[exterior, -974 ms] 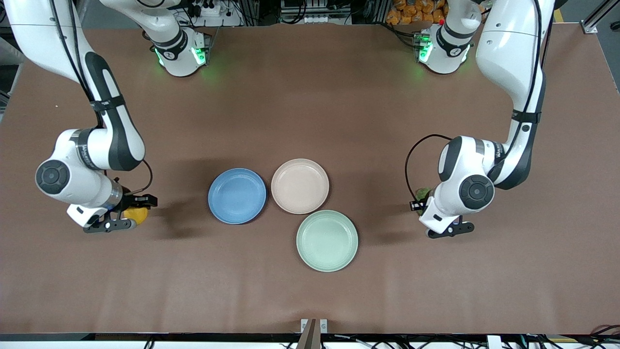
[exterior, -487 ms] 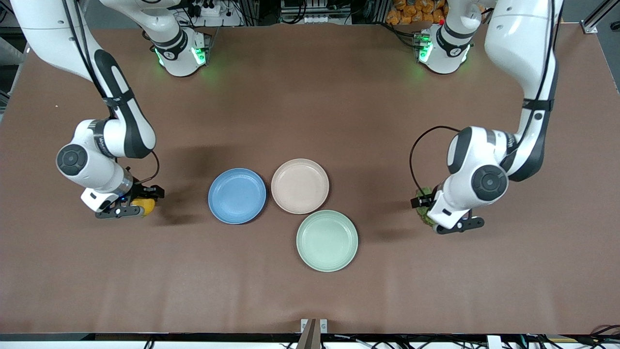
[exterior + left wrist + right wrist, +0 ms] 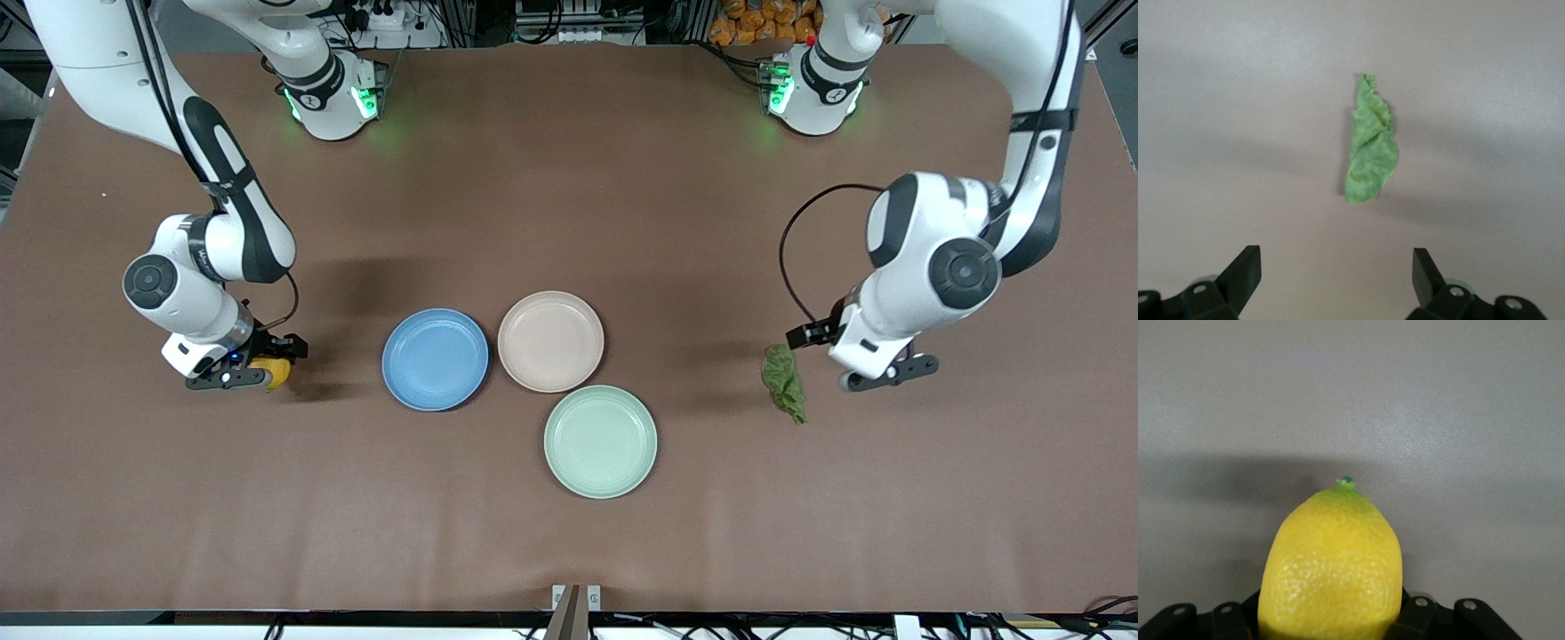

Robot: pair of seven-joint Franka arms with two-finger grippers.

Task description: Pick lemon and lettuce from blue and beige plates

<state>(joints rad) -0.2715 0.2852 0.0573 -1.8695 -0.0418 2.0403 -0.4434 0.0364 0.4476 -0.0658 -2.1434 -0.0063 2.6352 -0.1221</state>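
Observation:
The green lettuce leaf lies flat on the brown table toward the left arm's end, also in the left wrist view. My left gripper hangs above the table beside the leaf, open and empty. My right gripper is low over the table toward the right arm's end, shut on the yellow lemon. The lemon fills the space between its fingers in the right wrist view. The blue plate and beige plate are empty.
An empty green plate sits nearer the front camera than the beige plate. The three plates cluster at the table's middle. The brown table is bare around them.
My left gripper let go of the lettuce, which now lies on the table, and moved up and toward the left arm's end. My right gripper moved with the lemon slightly toward the plates.

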